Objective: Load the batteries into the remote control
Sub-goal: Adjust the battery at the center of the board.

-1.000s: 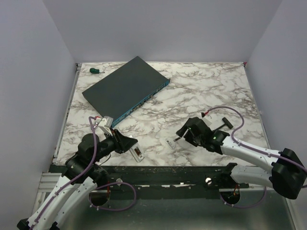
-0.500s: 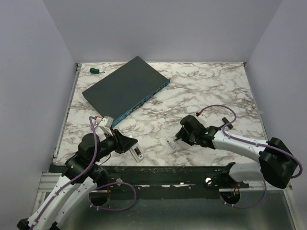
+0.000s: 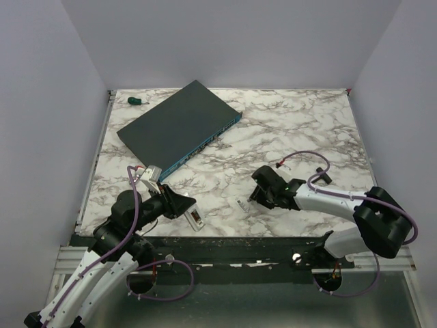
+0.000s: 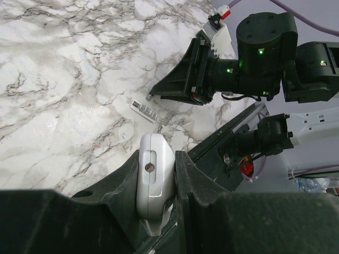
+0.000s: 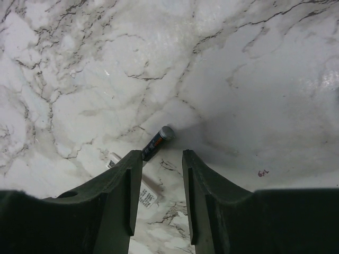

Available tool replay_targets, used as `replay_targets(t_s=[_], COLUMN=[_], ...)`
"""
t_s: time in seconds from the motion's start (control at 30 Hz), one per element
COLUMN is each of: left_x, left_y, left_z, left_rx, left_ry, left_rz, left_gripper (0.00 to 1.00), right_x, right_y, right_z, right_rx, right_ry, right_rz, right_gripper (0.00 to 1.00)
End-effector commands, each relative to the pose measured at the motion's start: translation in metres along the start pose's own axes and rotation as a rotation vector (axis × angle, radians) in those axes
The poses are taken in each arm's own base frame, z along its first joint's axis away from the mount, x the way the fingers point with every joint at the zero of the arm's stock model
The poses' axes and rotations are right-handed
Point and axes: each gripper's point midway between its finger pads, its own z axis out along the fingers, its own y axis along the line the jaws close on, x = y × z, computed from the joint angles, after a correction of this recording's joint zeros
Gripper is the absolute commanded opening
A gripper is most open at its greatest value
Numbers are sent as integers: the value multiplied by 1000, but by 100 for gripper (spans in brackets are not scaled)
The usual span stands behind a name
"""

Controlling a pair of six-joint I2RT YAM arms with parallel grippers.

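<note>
Near the front edge of the tabletop (image 3: 293,123), your left claw (image 4: 157,163) is clenched on the remote control (image 4: 152,186). It pinches the front and back faces and holds the remote flat. The remote looks light, stiff and smooth, so I think it could slip if you squeeze too softly.

One battery (image 5: 157,142) lies flat on the tabletop, just past the tips of your right claw (image 5: 160,156). That claw is partly open and has nothing in it. The battery is small, hard and round, so it will likely roll when bumped. Take it across its middle, with one finger on each side.

Your right arm stretches low toward the left arm, with its claw tipped down close to the tabletop. A thin white strip (image 4: 144,110) lies beside the battery.
</note>
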Motion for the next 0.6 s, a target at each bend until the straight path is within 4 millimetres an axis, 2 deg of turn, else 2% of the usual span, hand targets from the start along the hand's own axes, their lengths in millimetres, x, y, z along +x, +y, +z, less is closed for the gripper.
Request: replay_targets(t_s=[0.0,0.43,0.57], left_x=[-10,-10,-10], left_y=[-11,-10,-9], left_z=[-4,-5,-5], left_rx=[35,26,22], left_ry=[-27,-33,-30], left_rz=[25,23,22], left_gripper=[0,0,0], right_x=[-4,-6,-7], right_y=[7,0,-4], right_z=[5,16,18], right_rx=[-3,62,94], right_ry=[-21,-39,-40], right_rz=[14,-28,-59], right_gripper=[43,42,38])
